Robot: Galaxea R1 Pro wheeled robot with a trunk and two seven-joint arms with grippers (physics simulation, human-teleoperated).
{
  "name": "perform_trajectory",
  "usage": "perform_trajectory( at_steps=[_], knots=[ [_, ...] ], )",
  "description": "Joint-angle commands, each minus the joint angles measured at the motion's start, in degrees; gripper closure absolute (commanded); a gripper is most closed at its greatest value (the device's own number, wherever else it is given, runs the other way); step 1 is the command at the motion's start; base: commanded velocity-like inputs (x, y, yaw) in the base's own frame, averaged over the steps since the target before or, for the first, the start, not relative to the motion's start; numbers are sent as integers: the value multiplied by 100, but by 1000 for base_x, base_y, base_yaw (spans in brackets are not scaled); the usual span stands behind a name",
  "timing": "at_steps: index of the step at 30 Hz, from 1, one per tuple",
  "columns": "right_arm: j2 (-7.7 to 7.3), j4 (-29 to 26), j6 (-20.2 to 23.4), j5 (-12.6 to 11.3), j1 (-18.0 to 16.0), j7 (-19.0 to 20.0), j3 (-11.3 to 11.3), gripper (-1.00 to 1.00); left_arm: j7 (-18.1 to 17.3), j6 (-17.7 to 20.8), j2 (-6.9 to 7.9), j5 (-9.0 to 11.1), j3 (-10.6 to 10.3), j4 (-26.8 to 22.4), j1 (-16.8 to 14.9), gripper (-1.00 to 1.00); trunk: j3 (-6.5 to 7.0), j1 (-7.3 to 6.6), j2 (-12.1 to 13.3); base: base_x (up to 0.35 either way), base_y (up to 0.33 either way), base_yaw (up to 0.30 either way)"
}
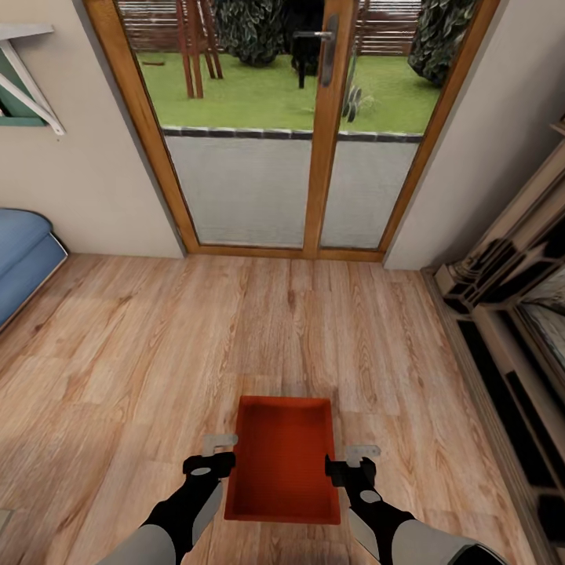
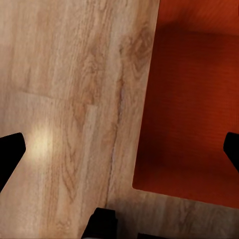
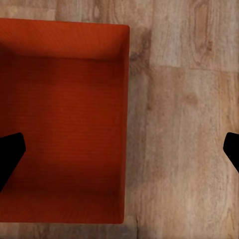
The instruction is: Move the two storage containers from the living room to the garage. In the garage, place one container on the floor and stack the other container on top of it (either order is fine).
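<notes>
One orange-red storage container (image 1: 282, 459) sits open-topped on the light wood floor of the living room, close in front of me. My left gripper (image 1: 212, 463) hangs over its left wall and my right gripper (image 1: 351, 464) over its right wall. In the left wrist view the left gripper (image 2: 122, 152) is open, its dark fingertips (image 2: 10, 152) spread wide across the edge of the container (image 2: 189, 114). The right gripper (image 3: 122, 152) is likewise open in the right wrist view, straddling the container (image 3: 64, 114) wall, one fingertip (image 3: 9, 154) over the inside and the other over the floor.
A wood-framed glass double door (image 1: 314, 133) to the garden stands straight ahead. A blue sofa (image 1: 20, 259) is at the left, a wall shelf (image 1: 23, 78) above it. A stepped fireplace surround (image 1: 502, 314) runs along the right. Open wood floor (image 1: 196, 329) lies between.
</notes>
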Motion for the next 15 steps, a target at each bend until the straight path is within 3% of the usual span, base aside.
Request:
perform_trajectory(
  at_steps=[1, 15],
  knots=[
    [2, 4, -16, -44, -3, -21, 50, -100, 44, 30, 5, 60, -49, -9, -1, -100, -22, 23, -44, 0, 0, 0],
    [4, 4, -11, -44, -3, -22, 42, -100, 39, 30, 1, 52, -49, -4, -1, -100, -274, 330, -606, 0, 0, 0]
  ],
)
